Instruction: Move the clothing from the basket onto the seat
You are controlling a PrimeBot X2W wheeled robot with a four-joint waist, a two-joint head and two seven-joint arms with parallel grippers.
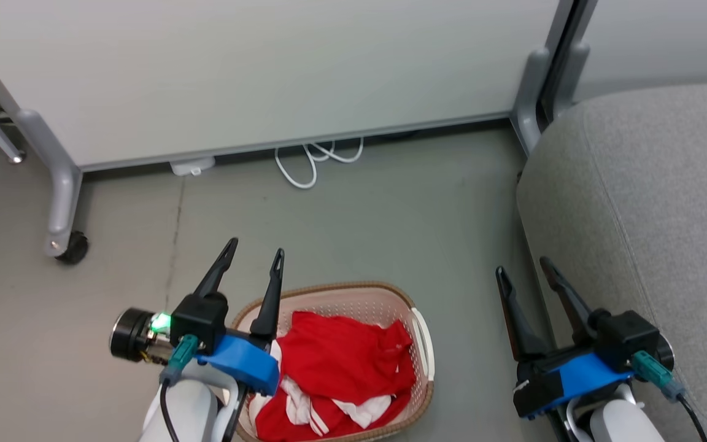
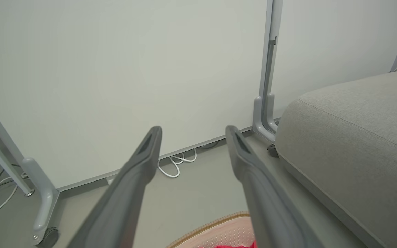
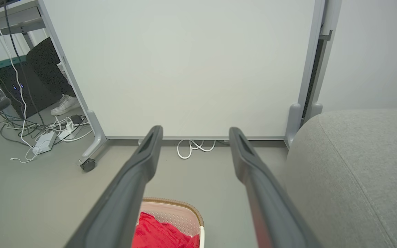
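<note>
clothing (image 1: 341, 362): red with white trim, heaped in the basket (image 1: 353, 287) on the floor; none on the seat (image 1: 666, 184).
handling: likely light, soft and floppy; should drape and could snag on the basket.
grasp spot: probably the raised bunched fold on top.
left gripper (image 1: 254, 248): fingers spread, empty, over the basket's left edge.
right gripper (image 1: 522, 266): fingers spread, empty, between basket and seat.

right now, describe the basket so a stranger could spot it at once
Find the big grey seat on the right. On the floor to its left sits the basket. It alone is perforated cream plastic with a brown rim, holding red clothing.
</note>
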